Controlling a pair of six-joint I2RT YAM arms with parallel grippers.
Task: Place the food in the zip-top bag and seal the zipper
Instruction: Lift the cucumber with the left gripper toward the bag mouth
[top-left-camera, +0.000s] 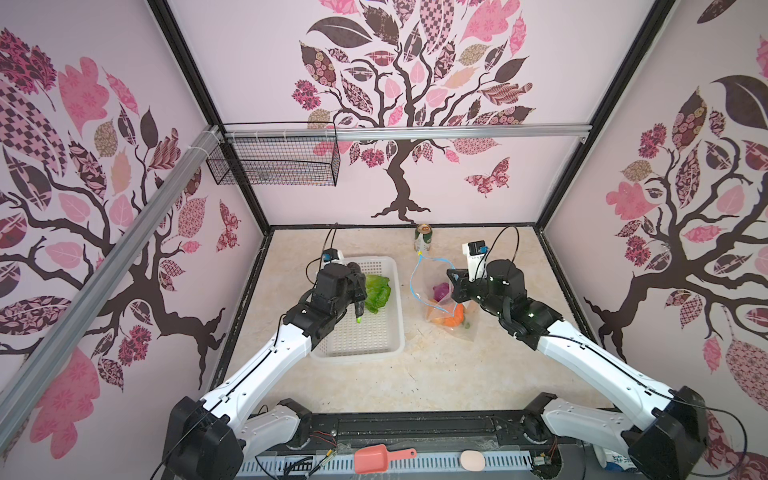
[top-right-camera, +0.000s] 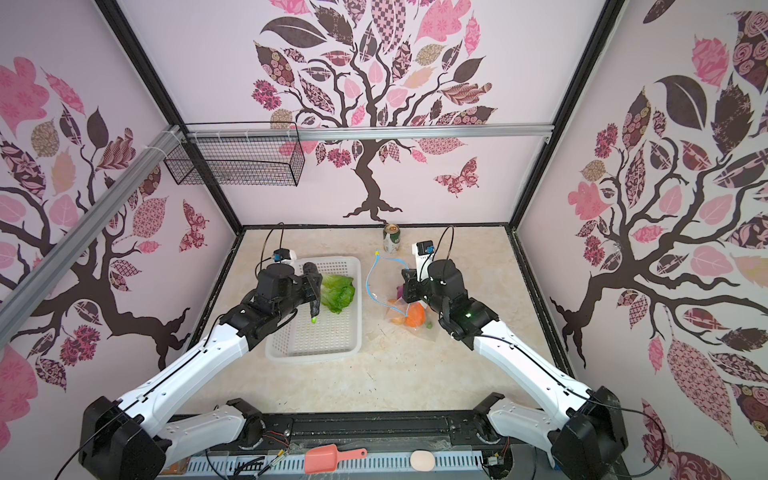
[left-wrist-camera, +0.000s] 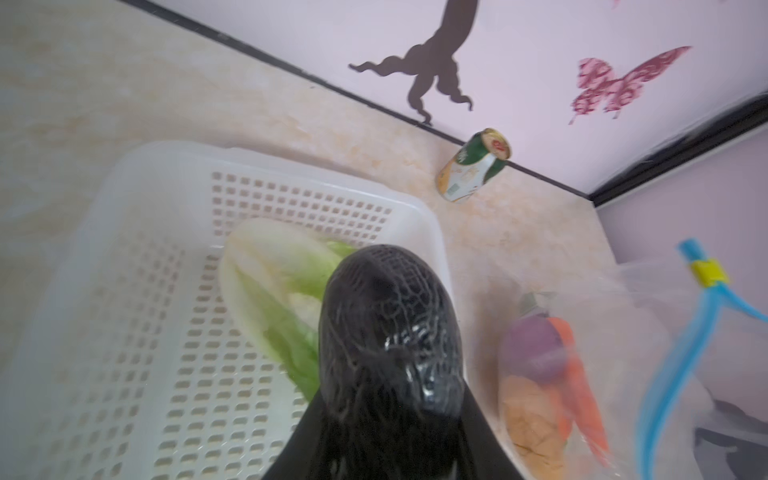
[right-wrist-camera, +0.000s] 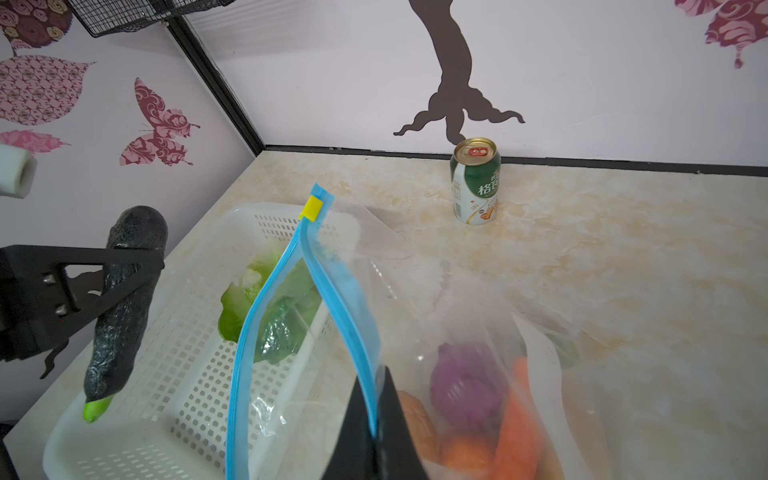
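One cucumber (right-wrist-camera: 117, 332) is pinched near-upright, green tip down, by the left jaws; the zipper (right-wrist-camera: 338, 299) is clamped by right jaws.

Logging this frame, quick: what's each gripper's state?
Left gripper: closed on the dark bumpy toy cucumber.
Right gripper: closed on the clear bag's light-blue zipper strip.

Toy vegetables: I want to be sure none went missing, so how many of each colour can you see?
Green: 2, leafy green toy lettuce, small green pepper
Orange: 2, long orange carrot, round orange pumpkin
Purple: 1, round purple onion
Tan: 1, tan potato
Dark: 1, bumpy dark cucumber
Total: 7
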